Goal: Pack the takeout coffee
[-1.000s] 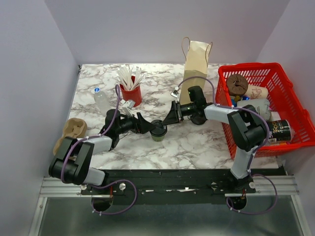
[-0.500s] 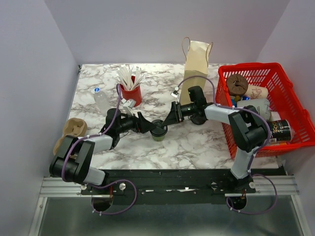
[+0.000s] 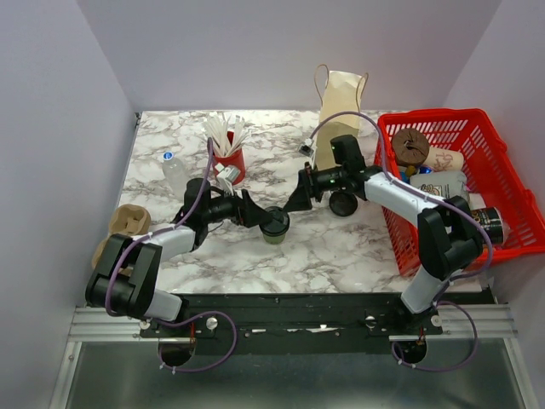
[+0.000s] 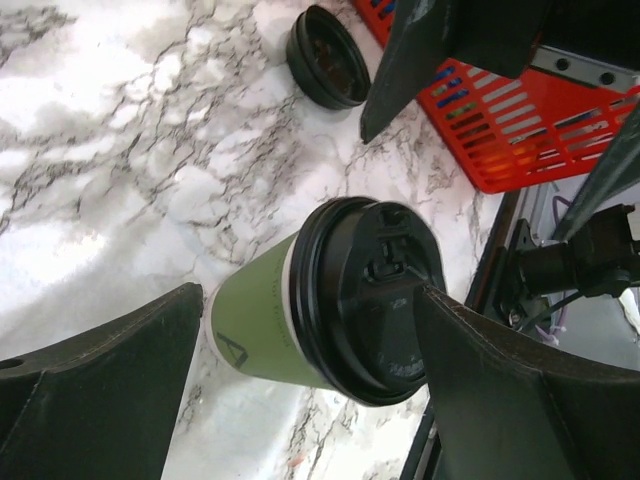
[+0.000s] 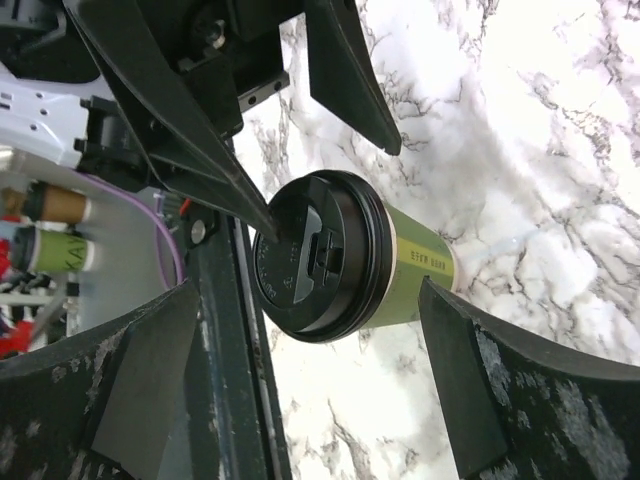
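Crowding is the worry: the takeout coffee (image 3: 274, 227) stands upright, lid on, on the marble in front of the paper bag (image 3: 341, 104), a little toward the left arm's side, and both pincers are at it at once. The left gripper (image 4: 310, 298) is spread wide around it, one finger (image 4: 500, 390) seemingly brushing the lid's rim; the right gripper (image 5: 310, 288) is likewise released, holding nothing, fingers clear on either side. Should both clench, I'd expect fingers to clash, or the paper wall to buckle and the lid pop. A nudge at that rim could tip it
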